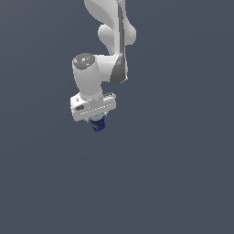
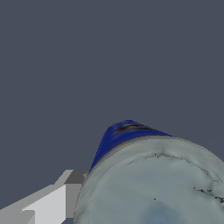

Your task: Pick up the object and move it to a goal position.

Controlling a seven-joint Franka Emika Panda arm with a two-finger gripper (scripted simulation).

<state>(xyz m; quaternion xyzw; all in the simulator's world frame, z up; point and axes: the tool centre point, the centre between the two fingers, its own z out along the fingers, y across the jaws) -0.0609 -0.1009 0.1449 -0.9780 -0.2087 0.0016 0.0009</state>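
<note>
We read the step in hand as carry-to-goal: the arm (image 1: 112, 41) reaches down from the top of the exterior view, w/ the gripper (image 1: 96, 119) pinching the object (image 1: 97, 124) from both sides. No table edge or goal marker shows anywhere, only flat grey backdrop, so we can't say how far the goal is. To do the carry well, we judge: keep the wrist level, move slowly, no sudden turns, since the can sits low in the grip and could slip.

Object, approx: tiny dark blue cylinder, far smaller than the white hand, hanging just under it. In the wrist view the object (image 2: 131, 133) fills the lower right of the frame; pale whitish top, mottled, w/ small dark specks; blue side wall w/ a dark streak. One grey-white finger (image 2: 65, 197) sits beside it.
</note>
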